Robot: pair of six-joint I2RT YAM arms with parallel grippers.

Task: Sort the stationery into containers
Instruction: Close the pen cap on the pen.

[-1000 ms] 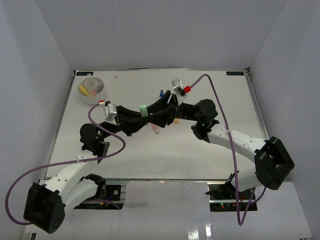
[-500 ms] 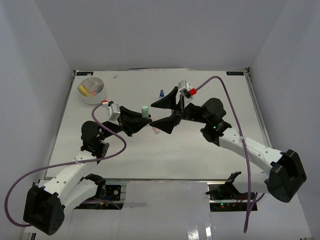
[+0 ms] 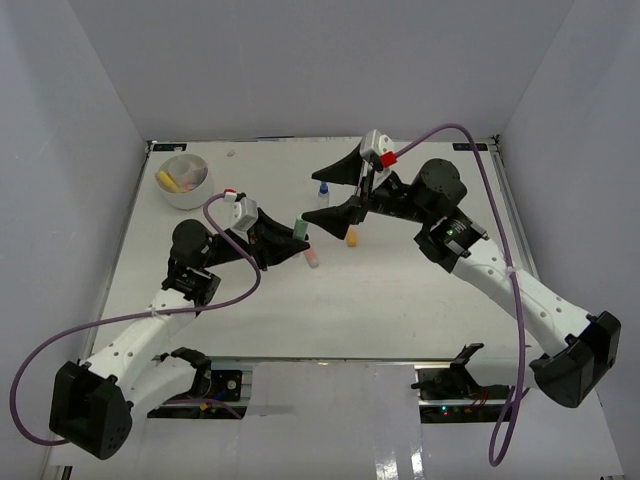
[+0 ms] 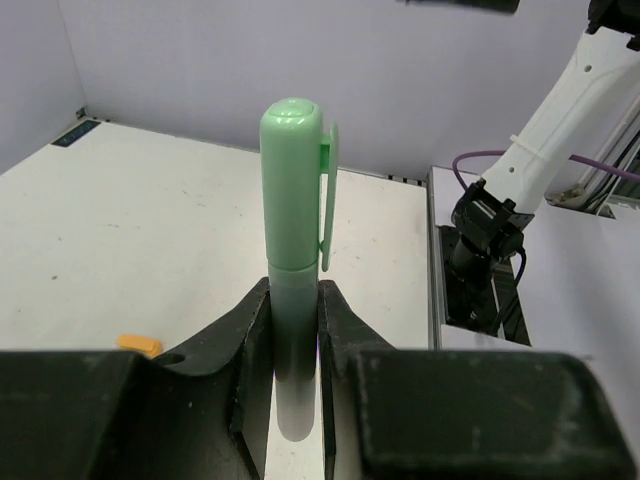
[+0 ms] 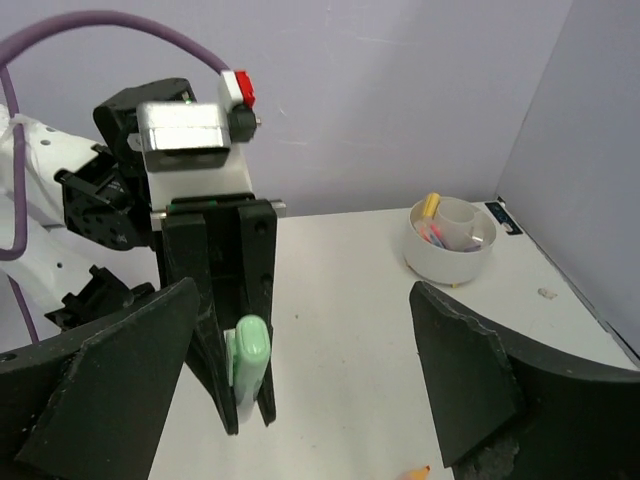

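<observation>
A mint-green marker (image 4: 293,200) stands upright between the jaws of my left gripper (image 4: 293,330), which is shut on its lower barrel. From above, the marker (image 3: 299,226) and left gripper (image 3: 290,236) hang over the middle of the table. My right gripper (image 3: 311,196) is wide open just beyond them and holds nothing. In its wrist view the right gripper (image 5: 303,290) faces the marker (image 5: 248,365). The white tub (image 3: 185,180) with a cup inside sits at the far left and holds a yellow marker (image 3: 166,180) and other pieces.
A blue-capped clear bottle (image 3: 322,188) stands under the open right fingers. An orange piece (image 3: 351,237) and a pink piece (image 3: 311,258) lie on the table near the left gripper. White walls close in three sides.
My right gripper has let go of the green marker, opened wide and drawn back to the right. My left gripper keeps the marker and has shifted slightly right.
</observation>
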